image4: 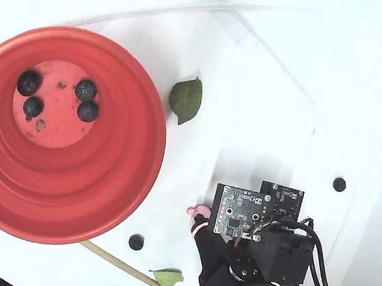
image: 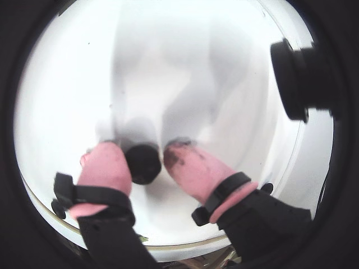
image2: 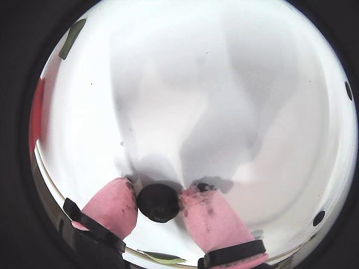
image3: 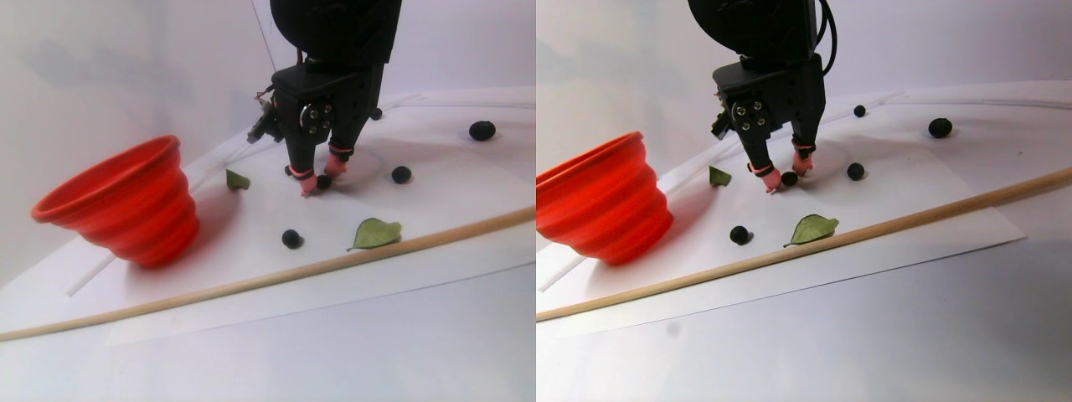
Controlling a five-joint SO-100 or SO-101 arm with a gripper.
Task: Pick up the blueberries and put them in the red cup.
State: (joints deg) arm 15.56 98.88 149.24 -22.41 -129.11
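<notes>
One dark blueberry (image: 143, 165) (image2: 159, 204) lies on the white sheet between my gripper's (image: 142, 148) (image2: 160, 188) pink fingertips, which stand on both sides of it. In the stereo pair view the gripper (image3: 316, 184) stands tips-down on the sheet, right of the red cup (image3: 126, 201). From the fixed view the red cup (image4: 102, 195) holds several blueberries (image4: 85, 90) on its paler bottom; only one pink fingertip (image4: 197, 213) shows beside the cup, the rest hidden under the arm. Loose blueberries lie on the sheet (image3: 291, 239) (image3: 401, 174) (image4: 136, 242).
Green leaves (image3: 374, 233) (image4: 185, 99) lie on the sheet. A long wooden stick (image3: 251, 281) runs along the sheet's near edge. Another blueberry (image3: 481, 130) sits far right. A black camera body (image: 303, 78) juts in at the right of a wrist view.
</notes>
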